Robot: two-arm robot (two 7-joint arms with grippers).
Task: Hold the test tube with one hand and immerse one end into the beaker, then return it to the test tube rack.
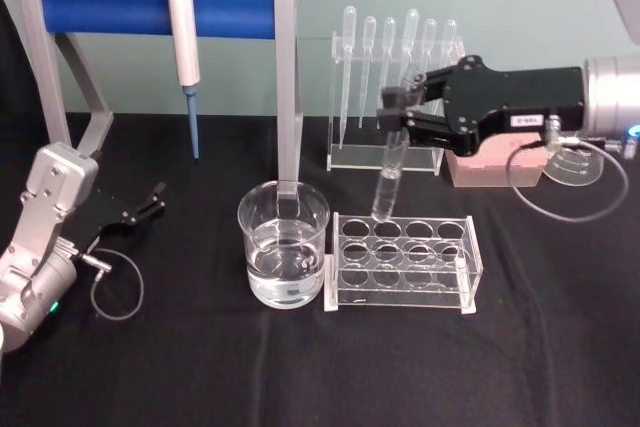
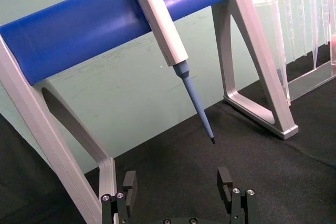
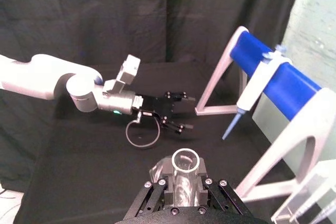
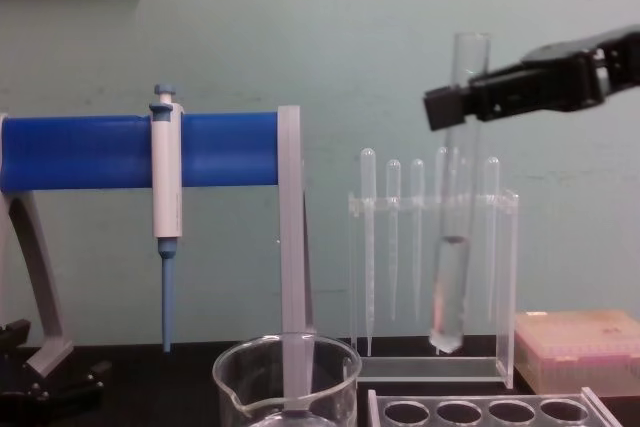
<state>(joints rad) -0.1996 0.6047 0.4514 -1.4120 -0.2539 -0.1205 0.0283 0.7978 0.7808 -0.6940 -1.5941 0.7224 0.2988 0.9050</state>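
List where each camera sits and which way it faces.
Head: high, looking down on the beaker, test tube rack, left gripper parked at left, right gripper holding the test tube.
Chest: low, facing forward side-on; right gripper enters from the right.
Left wrist: behind its open fingers, facing the pipettor.
Right wrist: over the held tube's rim, facing the left arm.
Shared: head and chest both show the tube above the rack.
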